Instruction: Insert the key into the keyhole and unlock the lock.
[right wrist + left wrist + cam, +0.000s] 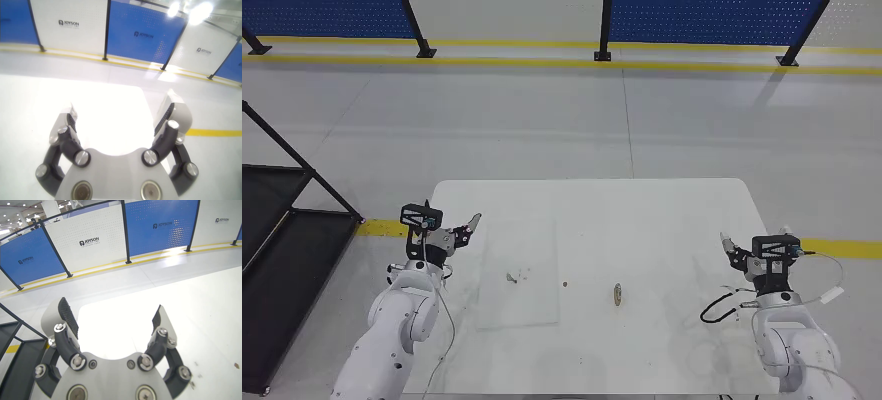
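left gripper (111, 303) hangs just inside the table's (672, 215) left edge, toward the far left corner, its ribbed black pads (68, 315) spread wide with nothing between them. right gripper (121, 98) sits by the right edge, likewise splayed and empty.

key (512, 277) lies on a pale thin sheet (532, 310) covering part of the left half of the surface, about midway between the far and near edges. it is near the left gripper but apart from it, and too small to show detail. lock (618, 294) rests on the bare white top a little right of the middle, well apart from both grippers. a small brown speck (564, 285) lies between key and lock.

beyond the far edge runs pale grey floor with a yellow line (542, 62), then blue and white perforated panels (151, 228) on black posts. a black metal rack (282, 250) stands off the left edge.
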Controlling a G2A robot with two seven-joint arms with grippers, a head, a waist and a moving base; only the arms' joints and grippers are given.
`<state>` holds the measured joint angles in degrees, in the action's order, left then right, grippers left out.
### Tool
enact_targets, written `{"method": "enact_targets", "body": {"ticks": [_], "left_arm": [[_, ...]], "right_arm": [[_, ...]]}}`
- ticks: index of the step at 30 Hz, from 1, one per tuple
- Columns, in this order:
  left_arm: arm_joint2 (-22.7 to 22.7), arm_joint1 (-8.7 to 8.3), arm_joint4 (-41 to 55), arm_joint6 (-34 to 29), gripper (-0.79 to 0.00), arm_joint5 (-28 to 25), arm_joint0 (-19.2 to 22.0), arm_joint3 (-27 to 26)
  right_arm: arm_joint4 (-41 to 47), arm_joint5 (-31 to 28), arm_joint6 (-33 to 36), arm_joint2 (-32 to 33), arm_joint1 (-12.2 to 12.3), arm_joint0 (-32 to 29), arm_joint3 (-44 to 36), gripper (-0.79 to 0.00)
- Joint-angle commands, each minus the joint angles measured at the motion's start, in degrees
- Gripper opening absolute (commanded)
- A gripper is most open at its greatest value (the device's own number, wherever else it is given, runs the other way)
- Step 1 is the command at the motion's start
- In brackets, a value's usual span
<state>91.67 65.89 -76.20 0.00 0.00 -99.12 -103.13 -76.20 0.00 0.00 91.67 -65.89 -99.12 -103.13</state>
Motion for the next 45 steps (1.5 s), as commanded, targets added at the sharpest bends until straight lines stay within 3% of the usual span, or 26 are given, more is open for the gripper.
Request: {"method": "enact_targets", "body": {"ticks": [1, 5, 9, 15, 20, 29, 32, 37, 45], "left_arm": [[0.0, 0.00, 0.0, 0.0, 0.000, 0.0, 0.0, 0.0], [-1.4, 0.16, 1.5, -2.9, 0.000, -1.6, -0.2, -2.8], [-2.3, 0.23, 2.3, -10.6, 0.000, -2.0, -0.6, -8.3], [-4.0, 0.29, 3.1, -27.3, 0.000, -1.2, 0.0, -15.9], [-6.5, 0.48, 4.2, -44.9, 0.000, 2.2, 2.5, -18.7], [-11.7, 1.34, 7.4, -71.8, 0.000, 13.1, 11.3, -14.3], [-12.4, 1.75, 12.0, -77.4, 0.000, 16.4, 14.0, -12.2], [-12.3, 2.05, 17.4, -81.0, 0.000, 18.6, 17.5, -8.2], [-13.8, 2.47, 22.1, -80.0, 0.000, 19.8, 20.4, -1.0]], "right_arm": [[0.0, 0.0, 0.0, 0.0, 0.0, 0.0, 0.0, -0.001], [0.0, 0.0, 0.0, 0.0, 0.0, 0.0, 0.0, 0.000], [0.0, 0.0, 0.0, 0.0, 0.0, 0.0, 0.0, 0.000], [0.0, 0.0, 0.0, 0.0, 0.0, 0.0, 0.0, 0.000], [0.0, 0.0, 0.0, 0.0, 0.0, 0.0, 0.0, 0.000], [0.0, 0.0, 0.0, 0.0, 0.0, 0.0, 0.0, 0.000], [0.0, 0.0, 0.0, 0.0, 0.0, 0.0, 0.0, 0.000], [0.0, 0.0, 0.0, 0.0, 0.0, 0.0, 0.0, 0.000], [0.0, 0.0, 0.0, 0.0, 0.0, 0.0, 0.0, 0.000]]}}
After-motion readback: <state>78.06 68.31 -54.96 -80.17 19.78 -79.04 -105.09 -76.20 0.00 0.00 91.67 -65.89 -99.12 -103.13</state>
